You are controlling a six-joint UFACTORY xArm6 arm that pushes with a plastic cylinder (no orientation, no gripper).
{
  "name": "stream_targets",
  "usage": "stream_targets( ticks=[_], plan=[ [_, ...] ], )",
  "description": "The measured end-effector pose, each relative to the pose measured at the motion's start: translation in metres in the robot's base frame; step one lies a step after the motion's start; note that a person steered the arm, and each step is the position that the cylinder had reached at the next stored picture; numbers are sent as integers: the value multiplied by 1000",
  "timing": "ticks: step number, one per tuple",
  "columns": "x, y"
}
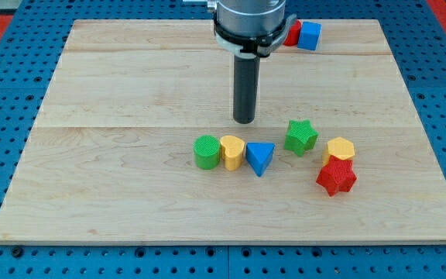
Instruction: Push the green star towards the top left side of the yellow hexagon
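The green star [301, 137] lies right of the board's middle. The yellow hexagon [339, 149] sits just to its right and slightly lower, a small gap between them. A red star [336, 177] touches the hexagon from below. My tip [245, 120] rests on the board up and to the left of the green star, well apart from it, and just above the row of blocks at the middle.
A green cylinder [206, 151], a yellow heart-like block [232, 152] and a blue triangle [259, 158] stand in a touching row below my tip. A red block [293, 32] and a blue cube [310, 36] sit at the board's [114, 178] top edge.
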State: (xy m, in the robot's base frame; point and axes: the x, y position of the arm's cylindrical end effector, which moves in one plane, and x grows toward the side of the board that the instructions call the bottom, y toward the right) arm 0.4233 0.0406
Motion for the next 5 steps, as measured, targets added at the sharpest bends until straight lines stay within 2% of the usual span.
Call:
stream_targets(
  ticks=[1, 2, 3, 4, 5],
  plan=[
    [17, 44],
    [35, 44],
    [-14, 16],
    [-54, -52],
    [-31, -117]
  ],
)
